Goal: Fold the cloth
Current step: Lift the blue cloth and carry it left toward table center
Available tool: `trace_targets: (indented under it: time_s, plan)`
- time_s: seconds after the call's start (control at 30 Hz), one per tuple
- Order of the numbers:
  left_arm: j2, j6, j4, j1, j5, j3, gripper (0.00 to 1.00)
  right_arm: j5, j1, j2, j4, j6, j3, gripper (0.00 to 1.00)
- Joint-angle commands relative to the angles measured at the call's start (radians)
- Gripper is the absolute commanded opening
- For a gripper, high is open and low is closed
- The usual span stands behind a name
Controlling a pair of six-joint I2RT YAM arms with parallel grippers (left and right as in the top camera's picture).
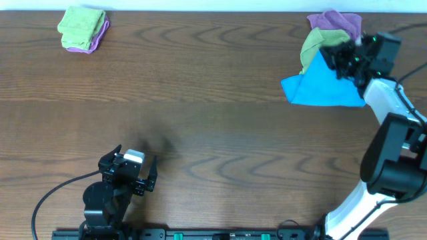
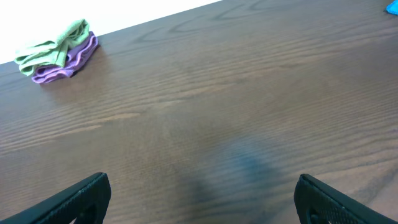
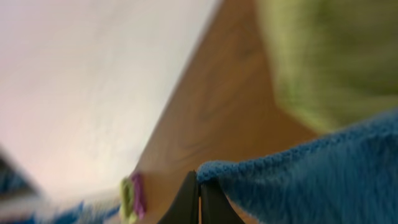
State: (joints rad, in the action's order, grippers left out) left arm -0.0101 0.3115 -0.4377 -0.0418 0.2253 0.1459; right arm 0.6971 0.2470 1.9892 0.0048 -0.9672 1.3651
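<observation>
Overhead view: a dark wood table [image 1: 200,100] fills the frame. The cloth [image 1: 319,88], bright blue, sits at the far right, near the table's far edge, bunched into a rough triangle with its upper corner lifted. The right gripper [image 1: 335,60] is clamped on that raised corner. Just behind the cloth and touching it lie a lime-green cloth [image 1: 312,45] and a purple cloth [image 1: 340,23], which reach the far edge. In the far left corner sits a small pile [image 1: 81,28], green on top of purple, well apart from everything else. The left gripper [image 1: 133,170] sits by the near edge, left of centre, its fingers spread and holding nothing. A broad stretch of open wood runs between the two arms.

Left wrist view: two dark fingertips [image 2: 81,198] sit at the bottom corners, wide apart, with open wood between and beyond them. The small pile [image 2: 56,53] lies far off at top left, beside the table's far edge. A sliver of the cloth [image 2: 393,6] shows in the top right corner.

Right wrist view, blurred: the dark fingers [image 3: 189,202] are pressed together, pinching the fuzzy edge of the cloth [image 3: 311,180]. The lime-green cloth [image 3: 323,56] is a blur at upper right. A strip of table runs away to its far edge against a white wall [image 3: 81,81]
</observation>
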Motion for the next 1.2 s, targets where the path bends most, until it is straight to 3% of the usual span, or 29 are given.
trace_targets:
  time_s: [0.0,0.13,0.3,0.43,0.57,0.87,1.17]
  plan:
    - [0.006,0.003,-0.002,-0.005,0.003,-0.019,0.95,0.139,-0.064,0.002,0.006,0.033,0.09,0.02]
    - [0.006,0.003,-0.002,-0.005,0.003,-0.019,0.95,0.213,-0.148,0.002,0.006,0.084,0.22,0.02]
    - [0.006,0.003,-0.002,-0.005,0.003,-0.019,0.95,0.243,-0.278,0.002,-0.084,0.259,0.383,0.02]
    - [0.006,0.003,-0.002,-0.005,0.003,-0.019,0.95,0.065,-0.348,0.002,-0.39,0.452,0.422,0.02]
    - [0.006,0.003,-0.002,-0.005,0.003,-0.019,0.95,-0.106,-0.393,0.002,-0.61,0.546,0.422,0.02]
    - [0.006,0.003,-0.002,-0.005,0.003,-0.019,0.95,-0.23,-0.608,0.0,-0.89,0.766,0.516,0.02]
    - [0.006,0.003,-0.002,-0.005,0.003,-0.019,0.95,-0.336,-0.845,0.0,-0.977,0.848,0.564,0.02]
